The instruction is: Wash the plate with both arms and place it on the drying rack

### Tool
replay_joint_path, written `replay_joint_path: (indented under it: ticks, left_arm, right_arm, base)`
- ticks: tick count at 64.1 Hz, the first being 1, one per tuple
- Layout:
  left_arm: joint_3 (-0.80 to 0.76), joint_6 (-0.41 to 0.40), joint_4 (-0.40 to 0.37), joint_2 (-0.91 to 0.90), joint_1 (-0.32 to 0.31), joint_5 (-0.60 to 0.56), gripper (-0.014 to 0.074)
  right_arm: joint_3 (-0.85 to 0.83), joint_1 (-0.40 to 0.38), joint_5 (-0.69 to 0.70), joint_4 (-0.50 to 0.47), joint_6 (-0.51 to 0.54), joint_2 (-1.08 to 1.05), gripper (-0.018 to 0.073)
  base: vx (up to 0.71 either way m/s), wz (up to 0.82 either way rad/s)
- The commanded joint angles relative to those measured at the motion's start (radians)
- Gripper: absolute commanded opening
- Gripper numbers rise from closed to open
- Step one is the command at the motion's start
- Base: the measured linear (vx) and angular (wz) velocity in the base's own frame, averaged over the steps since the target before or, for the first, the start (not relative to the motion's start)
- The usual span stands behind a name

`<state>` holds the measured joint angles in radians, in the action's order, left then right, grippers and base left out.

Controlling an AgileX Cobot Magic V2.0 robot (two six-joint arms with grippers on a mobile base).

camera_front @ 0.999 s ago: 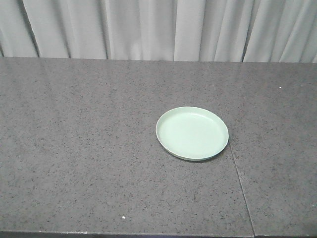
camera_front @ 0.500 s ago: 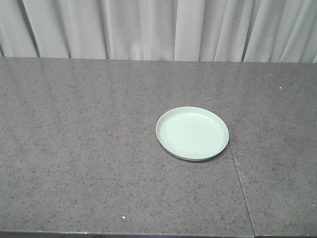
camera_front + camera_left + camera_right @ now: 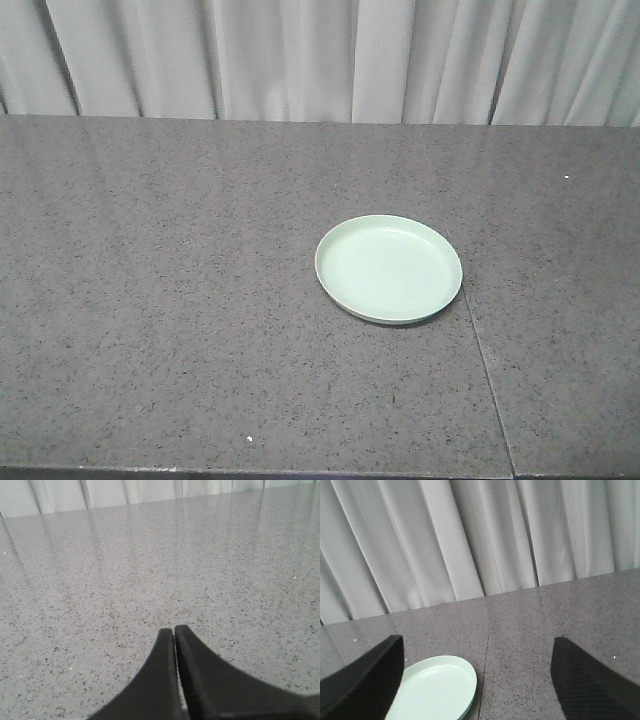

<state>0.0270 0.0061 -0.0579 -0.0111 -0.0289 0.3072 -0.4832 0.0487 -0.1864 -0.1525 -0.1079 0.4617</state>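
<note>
The pale mint-green plate (image 3: 389,268) lies flat and empty on the speckled grey counter, right of centre, beside a seam. No arm shows in the front view. In the right wrist view the plate (image 3: 436,687) sits low and left, partly behind the left finger of my right gripper (image 3: 477,645), which stands wide open above the counter with nothing between its fingers. My left gripper (image 3: 174,629) is shut, its two black fingers pressed together over bare counter, holding nothing. The drying rack is out of view.
The grey stone counter (image 3: 150,300) runs the full width, with a seam (image 3: 480,360) just right of the plate. White curtains (image 3: 320,60) hang behind its far edge. The near edge shows along the bottom of the front view.
</note>
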Motion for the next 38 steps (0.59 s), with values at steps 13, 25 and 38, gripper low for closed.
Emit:
replay_joint_path:
  ticks: [13, 25, 38]
  left_arm:
    - [-0.026, -0.006, -0.003, -0.014, -0.006, -0.069, -0.0006]
    - [-0.026, -0.006, -0.003, -0.014, -0.006, -0.069, -0.0006]
    - [-0.026, -0.006, -0.003, -0.014, -0.006, -0.069, -0.0006]
  right_arm:
    - [-0.384, -0.002, -0.218, -0.099, 0.339, 0.294, 0.0549]
    - [-0.622, -0.002, -0.419, -0.317, 0.596, 0.556, 0.0549]
    - [-0.827, -0.002, -0.582, -0.442, 0.71, 0.842, 0.0549]
  base:
    - [0.0, 0.0]
    - [0.0, 0.0]
    - [0.0, 0.0]
